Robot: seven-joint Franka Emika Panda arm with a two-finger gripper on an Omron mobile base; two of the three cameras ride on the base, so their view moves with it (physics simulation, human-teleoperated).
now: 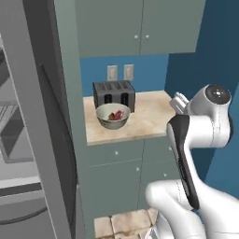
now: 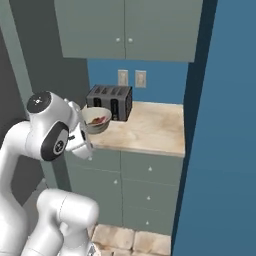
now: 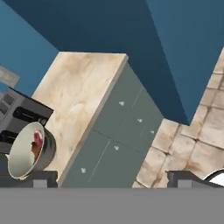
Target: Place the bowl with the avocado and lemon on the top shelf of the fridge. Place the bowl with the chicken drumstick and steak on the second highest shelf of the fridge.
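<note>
fingers (image 3: 43,178) first: two dark tips wide apart, holding nothing. pale bowl (image 1: 112,116) with the red steak (image 1: 115,115) sits on the counter (image 1: 149,116), near its left front edge, just before the toaster (image 1: 114,94). from the hand it lies off to one side, well apart. fridge door (image 1: 32,140) stands open at left.

Blue walls (image 2: 220,125), grey-green cabinets (image 2: 130,27), pale stone counter (image 2: 150,127) — toaster (image 2: 110,101) at back.
</note>
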